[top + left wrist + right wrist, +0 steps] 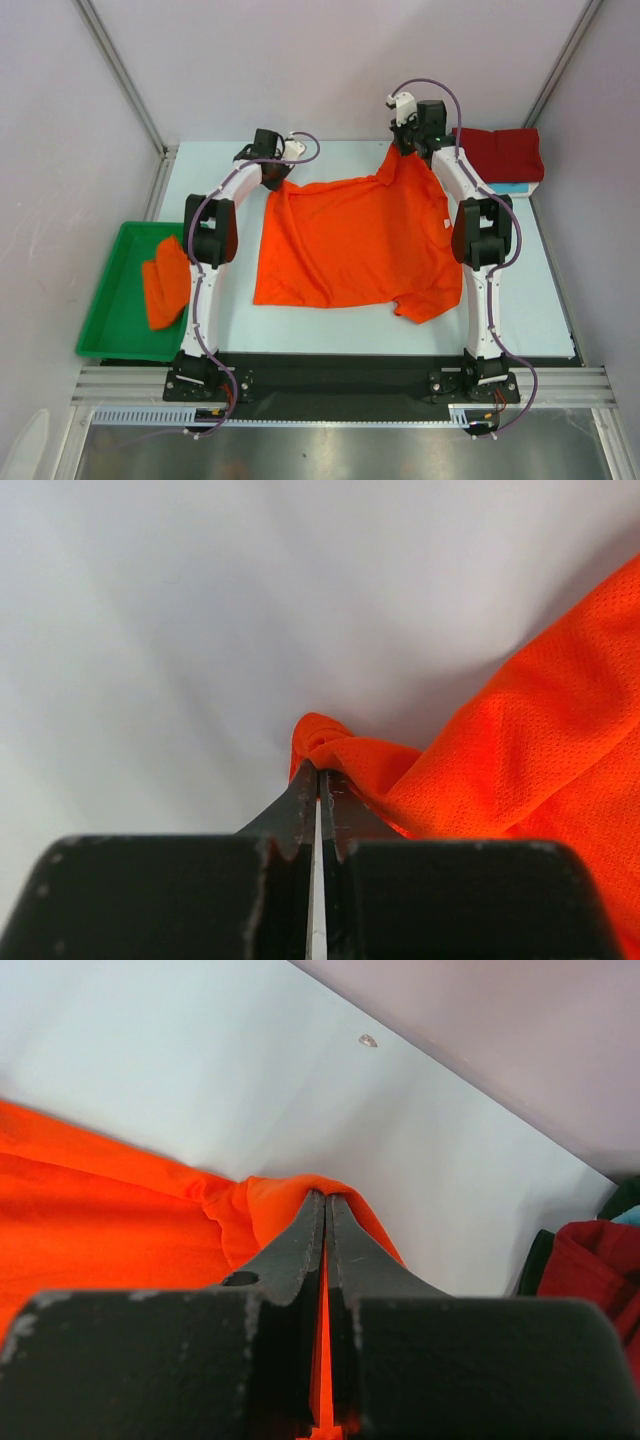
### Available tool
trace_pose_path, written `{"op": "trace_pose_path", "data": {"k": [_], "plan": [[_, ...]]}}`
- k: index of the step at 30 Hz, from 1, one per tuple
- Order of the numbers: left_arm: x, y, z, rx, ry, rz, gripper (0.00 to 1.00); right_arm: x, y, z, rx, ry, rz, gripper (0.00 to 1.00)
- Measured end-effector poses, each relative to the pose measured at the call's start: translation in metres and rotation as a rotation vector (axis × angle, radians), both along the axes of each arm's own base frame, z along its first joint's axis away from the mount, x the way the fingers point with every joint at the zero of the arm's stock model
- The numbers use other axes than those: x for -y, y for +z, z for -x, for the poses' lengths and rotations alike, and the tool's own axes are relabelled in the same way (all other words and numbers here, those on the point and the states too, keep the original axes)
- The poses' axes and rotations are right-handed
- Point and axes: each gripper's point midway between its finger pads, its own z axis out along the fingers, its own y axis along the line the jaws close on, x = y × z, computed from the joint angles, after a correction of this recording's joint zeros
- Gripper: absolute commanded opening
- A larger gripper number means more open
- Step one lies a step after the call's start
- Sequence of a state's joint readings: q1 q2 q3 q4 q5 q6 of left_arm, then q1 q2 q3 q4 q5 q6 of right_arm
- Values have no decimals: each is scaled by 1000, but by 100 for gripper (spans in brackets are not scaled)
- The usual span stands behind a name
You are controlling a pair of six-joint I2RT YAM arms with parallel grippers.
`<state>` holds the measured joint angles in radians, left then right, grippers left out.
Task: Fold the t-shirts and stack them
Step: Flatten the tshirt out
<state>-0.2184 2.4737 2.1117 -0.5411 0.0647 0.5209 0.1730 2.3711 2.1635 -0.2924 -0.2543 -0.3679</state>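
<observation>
A bright orange t-shirt (350, 240) lies spread on the table between the arms. My left gripper (320, 770) is shut on its far left corner (340, 745). My right gripper (328, 1196) is shut on its far right corner (260, 1210), where the cloth bunches around the fingertips. In the top view the left gripper (272, 172) and right gripper (405, 148) are both at the shirt's far edge. A folded dark red t-shirt (503, 153) lies on a turquoise one (510, 187) at the back right. Another orange t-shirt (166, 282) lies crumpled in the green tray.
The green plastic tray (118, 290) stands at the table's left edge. Walls close off the back and the sides. The dark red shirt also shows at the right edge of the right wrist view (600, 1260).
</observation>
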Motion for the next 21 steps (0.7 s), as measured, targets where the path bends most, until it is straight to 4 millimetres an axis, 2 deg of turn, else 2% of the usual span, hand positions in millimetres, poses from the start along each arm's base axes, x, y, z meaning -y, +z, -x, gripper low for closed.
{"op": "trace_pose_path", "data": {"k": [4,7,9,11,17,18,21], "plan": [[-3,5,1,13,37,-6,0,1,5,0,7,-5,0,0],[-5,25,9,29,63,-8,0,6,18,1,23,-15,-9,0],[-5,54,20,66,73,-11,1,10,35,3,45,-25,-20,0],[-1,94,32,129,70,-4,0,17,57,6,73,-37,-30,0],[6,221,81,363,46,40,0,50,151,28,210,-86,-65,0],[5,238,87,400,45,43,0,55,166,34,233,-94,-67,0],[-6,272,104,477,40,16,1,66,211,62,299,-105,-68,0]]}}
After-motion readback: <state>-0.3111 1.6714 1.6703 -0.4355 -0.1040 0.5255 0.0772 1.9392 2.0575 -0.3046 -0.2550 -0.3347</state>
